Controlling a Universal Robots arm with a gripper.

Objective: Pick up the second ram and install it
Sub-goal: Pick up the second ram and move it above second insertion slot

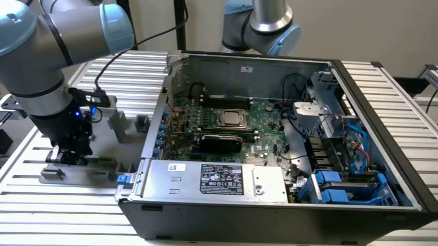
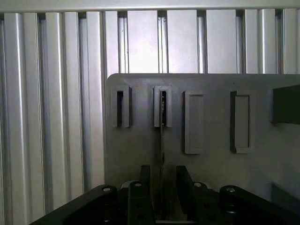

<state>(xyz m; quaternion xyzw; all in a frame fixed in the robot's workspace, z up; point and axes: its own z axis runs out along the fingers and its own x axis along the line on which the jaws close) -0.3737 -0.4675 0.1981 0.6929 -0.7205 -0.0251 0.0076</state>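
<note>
Second ram (image 2: 161,136): thin green stick, edge-on, upright in a slot of the grey holder tray (image 2: 211,164). Gripper (image 2: 161,176): low over the tray, jaws wide, one finger on each side of the stick, gaps showing. Open computer case (image 1: 383,128): beside the tray.

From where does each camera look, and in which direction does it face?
Exterior view: sits high off the arm, looks down on the open computer case and holder tray; shows the arm and gripper.
Wrist view: sits on the wrist, looks past the open gripper at the second ram standing in the holder tray.
Shared: gripper and holder tray.
</note>
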